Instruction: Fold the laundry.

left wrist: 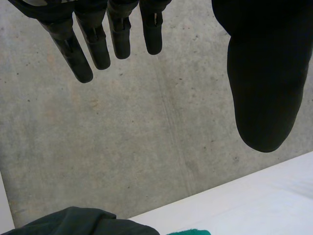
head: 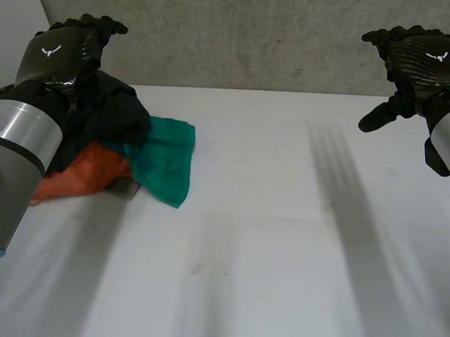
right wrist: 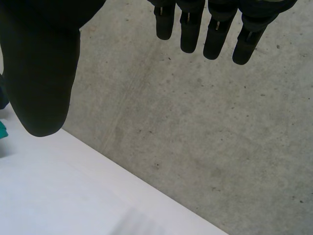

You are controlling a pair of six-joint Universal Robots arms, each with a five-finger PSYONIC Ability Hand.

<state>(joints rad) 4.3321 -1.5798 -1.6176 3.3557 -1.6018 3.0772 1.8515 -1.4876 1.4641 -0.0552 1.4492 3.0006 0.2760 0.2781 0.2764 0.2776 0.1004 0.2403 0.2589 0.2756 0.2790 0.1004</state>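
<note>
The laundry heap (head: 132,137) is lying unfolded at the table's (head: 281,254) far-left corner while the left hand (head: 61,58) is hovering above it and the right hand well off to the right, fingers spread, holding nothing.

green cloth (head: 165,161): soft, matt | table (head: 281,254): smooth, matt | wall (head: 255,34): rough concrete | left hand (head: 61,54): glossy woven back

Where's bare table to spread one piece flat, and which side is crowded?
The white table is bare from the teal cloth across to the right hand's side, and along the near edge. Crowded: the far left corner, where a crumpled black garment and orange cloth heap with it under the left hand.
</note>
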